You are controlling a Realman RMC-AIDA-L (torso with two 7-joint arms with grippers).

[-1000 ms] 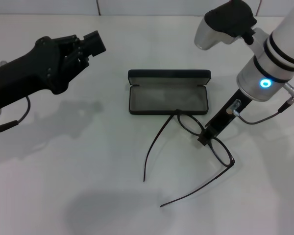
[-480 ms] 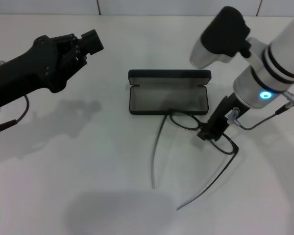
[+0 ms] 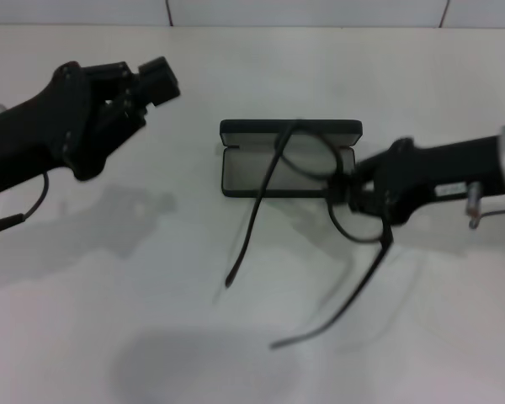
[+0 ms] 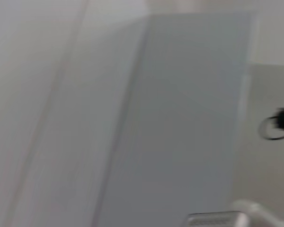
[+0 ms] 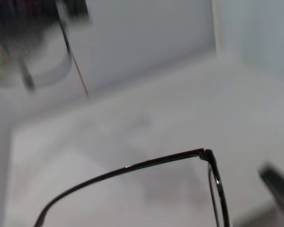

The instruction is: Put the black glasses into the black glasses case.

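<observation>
The black glasses (image 3: pixel 310 156) are lifted off the table and tilted. One lens hangs over the open black glasses case (image 3: pixel 244 172), the other just to its right. Both temple arms are unfolded and trail down toward the front of the table. My right gripper (image 3: pixel 347 192) reaches in from the right, raised off the table and slanting down, and is shut on the frame near the bridge. The right wrist view shows one temple arm (image 5: pixel 132 166) and part of a lens rim up close. The case lies flat with its lid open at the back. My left gripper (image 3: pixel 156 80) hovers at the far left, away from the case.
The white table (image 3: pixel 109 320) carries only the case. A cable (image 3: pixel 17 217) hangs from the left arm at the table's left edge. A white tiled wall runs along the back.
My right gripper has risen and tilted partway toward level, lifting the glasses up and back until one lens is over the case. The temple arms swung with it. The left arm barely moved.
</observation>
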